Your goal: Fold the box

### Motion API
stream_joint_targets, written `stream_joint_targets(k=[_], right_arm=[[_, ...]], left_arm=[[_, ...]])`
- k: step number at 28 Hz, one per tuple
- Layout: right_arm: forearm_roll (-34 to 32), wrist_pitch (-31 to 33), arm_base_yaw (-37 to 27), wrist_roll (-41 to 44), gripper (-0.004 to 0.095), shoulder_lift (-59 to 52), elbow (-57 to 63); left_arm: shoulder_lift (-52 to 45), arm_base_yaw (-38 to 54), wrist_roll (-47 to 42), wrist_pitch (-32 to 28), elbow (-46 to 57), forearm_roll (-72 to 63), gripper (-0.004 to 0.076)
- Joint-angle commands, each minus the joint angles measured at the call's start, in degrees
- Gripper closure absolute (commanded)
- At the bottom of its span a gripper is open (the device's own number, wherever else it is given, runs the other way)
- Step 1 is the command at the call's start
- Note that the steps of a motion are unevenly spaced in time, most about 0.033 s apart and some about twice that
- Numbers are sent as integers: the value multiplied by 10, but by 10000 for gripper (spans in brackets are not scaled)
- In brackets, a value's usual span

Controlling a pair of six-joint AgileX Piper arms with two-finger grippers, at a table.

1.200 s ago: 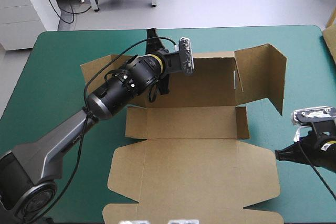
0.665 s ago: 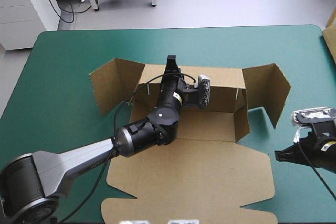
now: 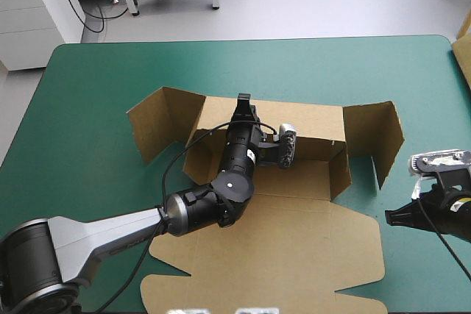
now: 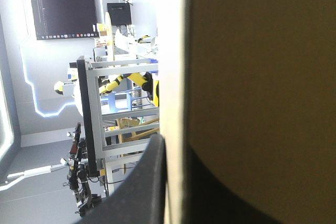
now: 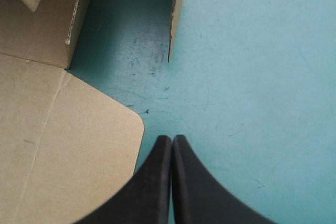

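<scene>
My left gripper (image 3: pixel 242 101) reaches across the box (image 3: pixel 280 244) and pinches the top edge of its raised far wall. In the left wrist view one black finger (image 4: pixel 149 182) lies against the pale cut edge of the board (image 4: pixel 262 77), and the brown sheet fills everything on the finger's other side. The arm behind that gripper lies diagonally over the tray floor.

To either side of that gripper a side flap stands upright and angled off the wall's ends. Back toward the arm's base, the wide lid panel lies flat on the teal-green cover (image 3: pixel 96 86).

My right gripper (image 5: pixel 171 140) is pressed together, its fingers meeting in one point and holding nothing. It hovers well above bare cover (image 5: pixel 252 77), just off the box's right side (image 5: pixel 63 145). The lid's rounded corner lies just beside its tip, apart from it. Ahead of it I see the tray's corner wall and the edge of one standing flap. The cover between them shows dark scuffs and fine scratches, and a shadow under the flap.

In the high view the right gripper (image 3: pixel 388 216) points toward the lid's right edge.
</scene>
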Motion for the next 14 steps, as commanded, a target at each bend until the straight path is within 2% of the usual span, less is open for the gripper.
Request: stream_joint_targets(k=[1, 9, 11, 14], right_arm=[[4, -25, 1, -3, 927, -1, -14], [2, -24, 1, 8, 892, -1, -14], [5, -20, 1, 34, 811, -1, -14], [13, -18, 1, 83, 607, -1, -14]], left_arm=[[-23, -3, -7, 0, -9, -7, 732], [-23, -3, -7, -14, -9, -6, 731], [-23, -3, -7, -16, -9, -6, 731], [-23, -3, -7, -17, -9, -6, 731]])
